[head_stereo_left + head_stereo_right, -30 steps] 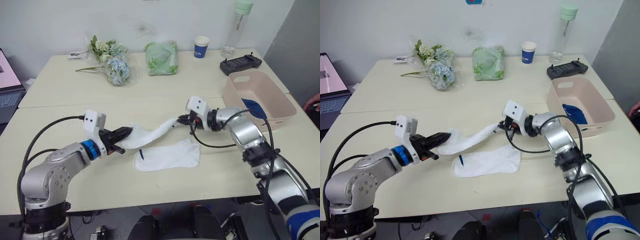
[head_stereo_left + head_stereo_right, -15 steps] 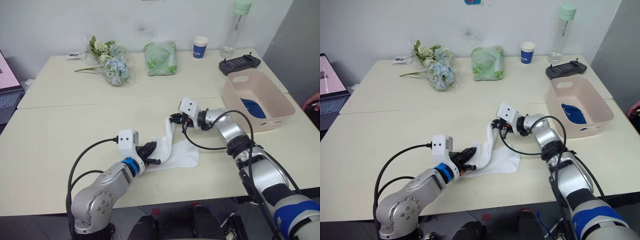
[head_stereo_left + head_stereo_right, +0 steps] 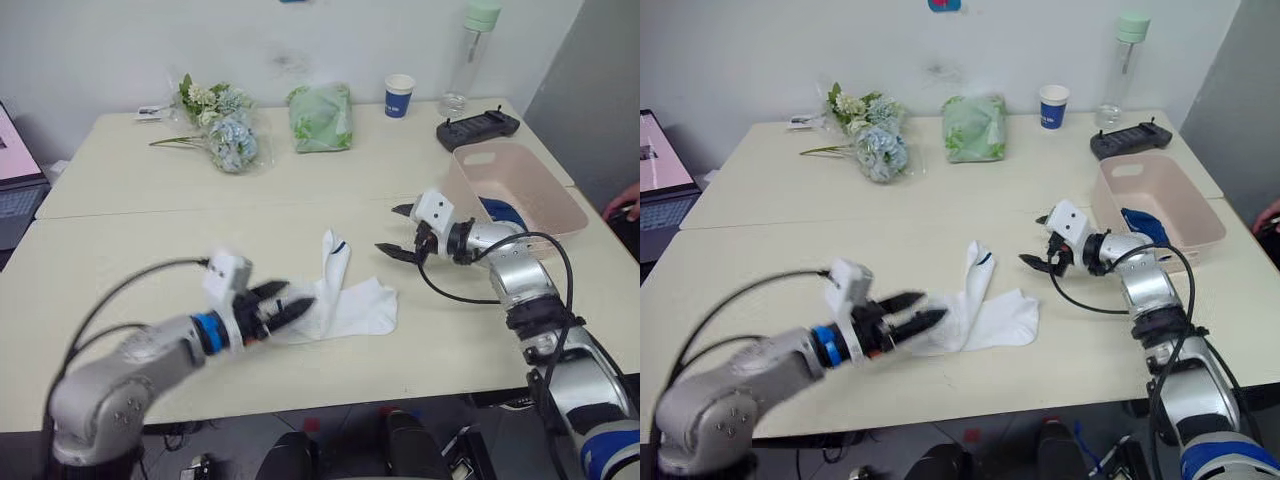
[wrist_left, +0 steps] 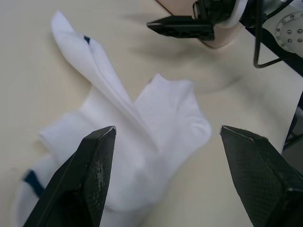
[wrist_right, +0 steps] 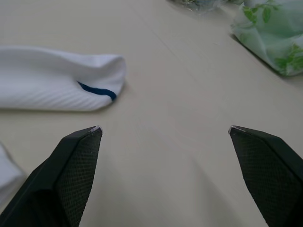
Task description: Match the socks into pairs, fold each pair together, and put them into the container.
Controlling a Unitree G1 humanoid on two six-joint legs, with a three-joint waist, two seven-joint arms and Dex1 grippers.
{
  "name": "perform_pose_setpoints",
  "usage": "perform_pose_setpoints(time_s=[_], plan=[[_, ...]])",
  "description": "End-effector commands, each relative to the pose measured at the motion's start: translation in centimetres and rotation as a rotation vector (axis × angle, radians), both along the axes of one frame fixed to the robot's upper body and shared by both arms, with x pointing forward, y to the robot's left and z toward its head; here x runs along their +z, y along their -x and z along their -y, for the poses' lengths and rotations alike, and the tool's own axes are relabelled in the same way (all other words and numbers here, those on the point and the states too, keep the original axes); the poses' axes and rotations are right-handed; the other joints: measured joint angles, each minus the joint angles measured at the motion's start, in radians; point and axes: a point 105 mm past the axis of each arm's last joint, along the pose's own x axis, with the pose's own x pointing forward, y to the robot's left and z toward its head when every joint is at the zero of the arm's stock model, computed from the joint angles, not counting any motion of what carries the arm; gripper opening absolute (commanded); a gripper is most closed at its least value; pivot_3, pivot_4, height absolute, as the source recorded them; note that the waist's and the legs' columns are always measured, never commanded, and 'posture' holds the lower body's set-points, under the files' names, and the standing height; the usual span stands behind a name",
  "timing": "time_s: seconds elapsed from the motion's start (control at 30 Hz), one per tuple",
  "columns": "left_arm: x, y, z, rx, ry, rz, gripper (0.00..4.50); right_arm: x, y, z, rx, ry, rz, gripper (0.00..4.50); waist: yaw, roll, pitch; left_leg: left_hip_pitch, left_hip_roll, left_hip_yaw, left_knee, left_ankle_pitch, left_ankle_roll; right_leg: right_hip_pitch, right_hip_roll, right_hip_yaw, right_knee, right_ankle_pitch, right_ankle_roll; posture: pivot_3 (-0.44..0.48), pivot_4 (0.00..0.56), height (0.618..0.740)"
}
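White socks (image 3: 345, 295) lie overlapped near front edge of surface (image 3: 130, 250), prob. stacked for folding. Left gripper (image 3: 280, 308) wide apart at their left end; right gripper (image 3: 398, 232) apart, empty, near pink container (image 3: 545, 195) w/ blue socks (image 3: 500, 212) inside.

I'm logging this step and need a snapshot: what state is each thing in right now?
White socks: overlapped on the table, one laid across the other, released.
Left gripper: open, at the socks' edge.
Right gripper: open, empty, beside the tub.
Tub: upright, blue sock inside.
Cup: upright.
Bottle: upright, capped.
Green bag: lying on the table.
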Motion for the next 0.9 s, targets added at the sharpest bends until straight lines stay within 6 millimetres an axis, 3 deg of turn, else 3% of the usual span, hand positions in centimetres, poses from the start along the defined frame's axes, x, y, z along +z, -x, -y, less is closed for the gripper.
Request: perform_pose_setpoints(time_s=[0.03,0.17,0.3,0.43,0.67,0.9], plan=[[0.5,-2.6,-1.5,0.047,-0.084,0.105,3.47,2.2,1.0,-1.7,-0.007,-0.123,-0.032,4.47,-0.002,0.000,0.000,0.000,0.000,0.001,0.000,0.000,0.000,0.000,0.000,0.001,0.000,0.000,0.000,0.000,0.150,0.740],[0.3,-6.2,0.2,-0.040,-0.152,0.166,3.47,1.4,5.0,-4.6,0.130,-0.154,-0.158,4.47,0.015,0.000,0.000,-0.002,-0.001,-0.002,0.000,0.000,0.000,0.000,-0.002,-0.002,-0.003,0.000,0.000,0.000,0.150,0.740],[0.5,-9.1,2.0,-0.189,-0.307,0.354,3.47,0.8,8.1,-6.2,0.249,-0.135,-0.254,4.47,0.020,0.000,0.000,-0.003,-0.002,-0.003,0.002,0.000,0.000,0.000,-0.003,-0.004,-0.003,0.000,0.000,0.000,0.150,0.740],[-0.1,-9.3,2.7,-0.444,-0.572,0.570,3.47,-0.5,9.1,-7.0,0.231,-0.089,-0.341,4.47,0.013,0.000,0.000,-0.003,-0.002,-0.002,0.001,0.000,0.000,-0.001,-0.002,-0.003,-0.002,0.000,0.000,0.000,0.150,0.740],[-0.6,-9.4,3.4,-0.786,-0.840,0.775,3.47,-1.7,10.5,-7.3,0.166,-0.081,-0.491,4.47,0.015,0.000,0.000,-0.006,-0.003,-0.002,0.002,0.000,0.000,-0.005,-0.003,-0.003,-0.001,0.000,0.000,0.000,0.150,0.740],[-1.4,-10.7,4.9,-0.931,-1.049,0.887,3.47,-2.6,10.8,-7.9,0.114,-0.049,-0.518,4.47,0.016,-0.001,0.000,-0.006,-0.004,-0.002,0.002,0.000,0.001,-0.004,-0.003,-0.003,-0.001,0.001,0.001,0.000,0.150,0.740]])
